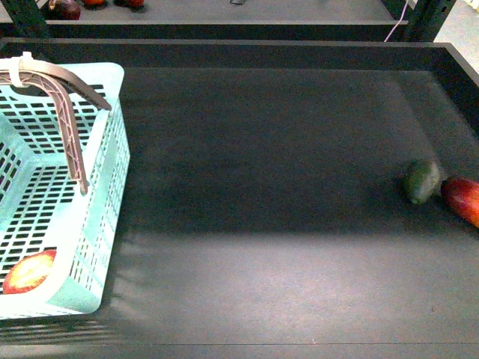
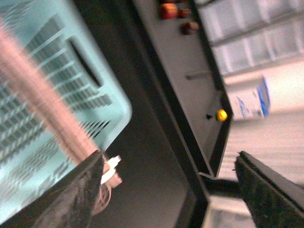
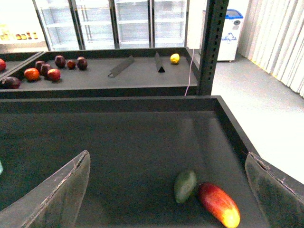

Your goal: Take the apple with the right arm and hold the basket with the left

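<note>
Looking across the table, I judge the apple (image 1: pixel 30 272) in the basket's (image 1: pixel 97 224) near corner lies far left of my spread, empty right gripper (image 3: pixel 166 190), my left gripper (image 2: pixel 166 190) spread beside the handle (image 2: pixel 42 104).

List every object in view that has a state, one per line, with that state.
apple: lying in the basket's near corner.
basket: upright on the table, handle raised.
left claw: open, one finger beside the handle, not closed on it.
right claw: open, empty, above the table.
green fruit: on the table, against the red fruit.
red fruit: lying on the table.
</note>
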